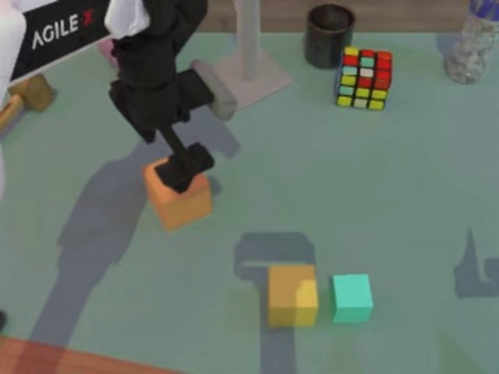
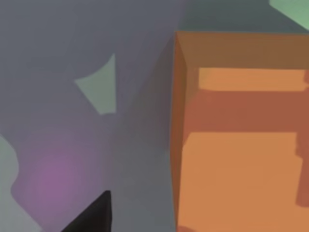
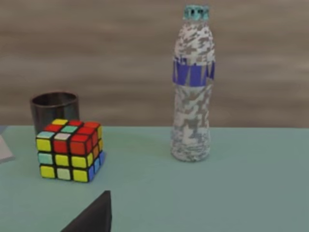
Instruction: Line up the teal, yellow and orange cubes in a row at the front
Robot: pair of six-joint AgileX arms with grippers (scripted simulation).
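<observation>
The orange cube (image 1: 184, 207) sits left of the table's middle, and my left gripper (image 1: 187, 167) hangs directly over its top, open. In the left wrist view the orange cube (image 2: 241, 159) fills one side, and a strip of bare table separates it from the one dark fingertip (image 2: 94, 217) that shows. The yellow cube (image 1: 292, 294) and the smaller teal cube (image 1: 352, 298) stand side by side near the front, teal to the right with a narrow gap. My right arm is outside the top view; its wrist view shows one fingertip (image 3: 96, 216) over bare table, holding nothing.
At the back stand a multicoloured puzzle cube (image 1: 363, 78), a dark cup (image 1: 330, 35), a patterned bottle (image 1: 472, 45) at the right corner and a white stand (image 1: 251, 68). A wooden mallet (image 1: 30, 93) lies at the far left. The table's front edge (image 1: 54, 360) shows at lower left.
</observation>
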